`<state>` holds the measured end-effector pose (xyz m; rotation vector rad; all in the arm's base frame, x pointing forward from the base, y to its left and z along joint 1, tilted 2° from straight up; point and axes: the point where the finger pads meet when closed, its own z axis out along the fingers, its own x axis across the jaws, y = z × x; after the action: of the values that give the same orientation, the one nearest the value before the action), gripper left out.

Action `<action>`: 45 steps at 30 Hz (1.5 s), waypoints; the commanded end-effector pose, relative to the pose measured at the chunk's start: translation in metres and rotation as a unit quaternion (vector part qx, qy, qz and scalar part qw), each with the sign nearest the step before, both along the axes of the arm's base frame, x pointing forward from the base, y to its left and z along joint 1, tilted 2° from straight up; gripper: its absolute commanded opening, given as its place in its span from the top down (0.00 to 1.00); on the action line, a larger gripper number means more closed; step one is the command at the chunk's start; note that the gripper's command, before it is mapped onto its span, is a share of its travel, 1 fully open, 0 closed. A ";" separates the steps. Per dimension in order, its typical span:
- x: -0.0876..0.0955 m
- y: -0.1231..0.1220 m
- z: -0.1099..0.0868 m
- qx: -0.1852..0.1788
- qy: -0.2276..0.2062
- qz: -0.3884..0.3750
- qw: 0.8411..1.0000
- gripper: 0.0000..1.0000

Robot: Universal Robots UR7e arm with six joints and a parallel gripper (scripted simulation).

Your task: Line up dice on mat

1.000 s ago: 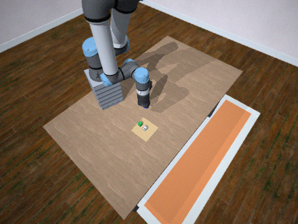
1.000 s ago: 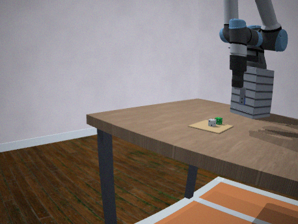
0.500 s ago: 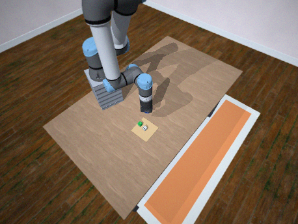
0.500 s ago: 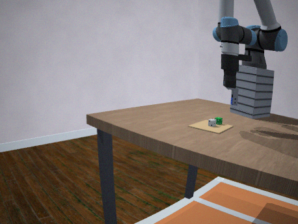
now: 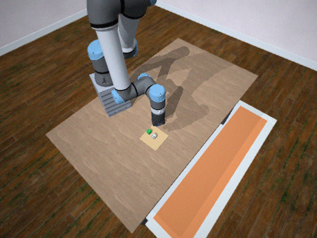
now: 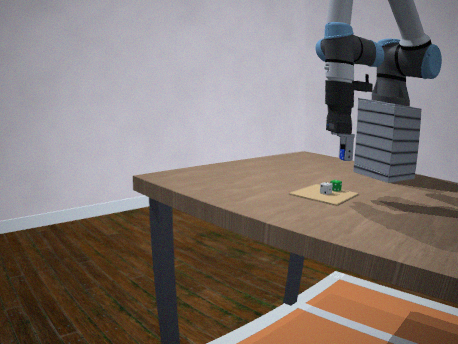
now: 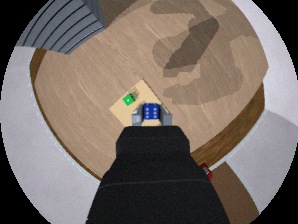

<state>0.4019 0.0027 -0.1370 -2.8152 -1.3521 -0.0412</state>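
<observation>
A small tan mat [image 5: 156,142] [image 6: 306,193] [image 7: 124,112] lies flat on the wooden table. A green die [image 5: 149,131] [image 6: 336,185] [image 7: 128,99] and a white die [image 5: 154,135] [image 6: 326,188] stand on the mat, close together; in the wrist view the gripper hides the white one. My gripper [image 6: 345,152] [image 7: 150,109] is shut on a blue die [image 6: 342,153] [image 7: 150,112] and holds it in the air, well above the table, over the mat's right part as seen in the top view. In the top view the gripper body [image 5: 158,118] hides the blue die.
The grey ribbed robot base [image 5: 111,100] [image 6: 387,141] [image 7: 69,19] stands on the table behind the mat. An orange panel with a white frame [image 5: 214,162] [image 6: 350,310] lies on the floor beside the table. The table edge [image 6: 225,210] is near the mat's front.
</observation>
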 end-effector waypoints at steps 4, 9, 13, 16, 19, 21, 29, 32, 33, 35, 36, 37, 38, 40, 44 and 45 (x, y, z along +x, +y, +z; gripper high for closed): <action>0.019 -0.019 0.001 -0.001 -0.002 0.101 0.995 0.51; 0.032 -0.032 0.003 -0.002 -0.004 0.166 0.986 0.51; 0.040 -0.040 0.004 -0.002 -0.005 0.205 0.979 0.51; 0.046 -0.047 0.005 -0.003 -0.006 0.235 0.972 0.51; 0.049 -0.050 0.006 -0.003 -0.006 0.249 0.968 0.51; 0.051 -0.051 0.006 -0.003 -0.006 0.255 0.967 0.51; 0.055 -0.055 0.007 -0.003 -0.007 0.273 0.962 0.51; 0.055 -0.054 0.007 -0.004 -0.007 0.273 0.962 0.51; 0.055 -0.054 0.007 -0.004 -0.007 0.273 0.962 0.51; 0.054 -0.054 0.007 -0.003 -0.007 0.273 0.962 0.51; 0.054 -0.054 0.007 -0.003 -0.007 0.273 0.962 0.51; 0.054 -0.054 0.007 -0.003 -0.007 0.273 0.962 0.51; 0.053 -0.054 0.007 -0.003 -0.006 0.273 0.962 0.51; 0.053 -0.054 0.007 -0.003 -0.006 0.273 0.962 0.51; 0.053 -0.054 0.006 -0.003 -0.006 0.273 0.962 0.51; 0.053 -0.054 0.005 -0.003 -0.006 0.273 0.962 0.51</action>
<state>0.4547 -0.0505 -0.1302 -2.3419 -2.0727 -0.0447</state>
